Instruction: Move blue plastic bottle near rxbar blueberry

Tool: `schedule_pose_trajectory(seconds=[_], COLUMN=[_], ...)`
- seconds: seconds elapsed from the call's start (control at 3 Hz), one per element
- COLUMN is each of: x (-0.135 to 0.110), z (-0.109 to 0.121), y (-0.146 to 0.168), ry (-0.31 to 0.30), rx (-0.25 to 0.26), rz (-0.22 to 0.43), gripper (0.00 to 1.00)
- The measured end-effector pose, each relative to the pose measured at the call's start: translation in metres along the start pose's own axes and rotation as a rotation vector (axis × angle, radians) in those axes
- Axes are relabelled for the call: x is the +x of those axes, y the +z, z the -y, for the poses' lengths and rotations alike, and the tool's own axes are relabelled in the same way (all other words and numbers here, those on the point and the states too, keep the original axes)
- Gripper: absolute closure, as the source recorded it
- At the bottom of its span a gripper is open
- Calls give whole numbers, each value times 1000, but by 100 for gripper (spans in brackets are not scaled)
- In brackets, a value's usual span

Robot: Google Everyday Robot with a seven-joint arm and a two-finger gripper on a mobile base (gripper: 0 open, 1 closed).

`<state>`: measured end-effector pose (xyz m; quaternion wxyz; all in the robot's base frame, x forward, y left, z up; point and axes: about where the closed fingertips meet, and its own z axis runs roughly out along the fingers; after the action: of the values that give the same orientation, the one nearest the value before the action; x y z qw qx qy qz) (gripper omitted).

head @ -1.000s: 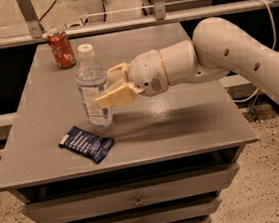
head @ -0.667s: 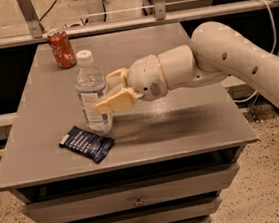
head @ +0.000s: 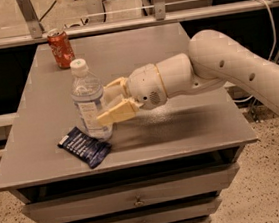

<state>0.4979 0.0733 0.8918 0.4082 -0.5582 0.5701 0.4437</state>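
The blue plastic bottle (head: 87,97), clear with a white cap and a pale label, stands upright at the front left of the grey table (head: 181,124). My gripper (head: 104,103) reaches in from the right and is opening around the bottle's lower half, with a tan finger (head: 119,113) across its front. The rxbar blueberry (head: 84,146), a flat dark navy wrapper, lies just in front and to the left of the bottle's base, almost touching it.
A red soda can (head: 61,48) stands at the table's back left corner. My white arm (head: 235,67) spans the right half of the table. Drawers (head: 135,202) sit below the top, and a metal rail (head: 169,17) runs behind it.
My gripper has carried the bottle down and slightly left, closer to the rxbar. The can has not moved, but the wrapper has shifted slightly toward the front.
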Motion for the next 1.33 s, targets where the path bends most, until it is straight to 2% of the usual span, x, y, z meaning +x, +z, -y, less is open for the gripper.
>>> schedule_pose_trajectory(seconds=[0.33, 0.67, 1.0, 1.33], x=[3, -6, -18, -48], z=[-3, 1, 5, 9], y=[-2, -43, -97, -156], ry=[-3, -37, -72, -139], rx=[-1, 81, 187, 338], rz=[-9, -40, -51, 28], gripper=[0, 0, 0, 0])
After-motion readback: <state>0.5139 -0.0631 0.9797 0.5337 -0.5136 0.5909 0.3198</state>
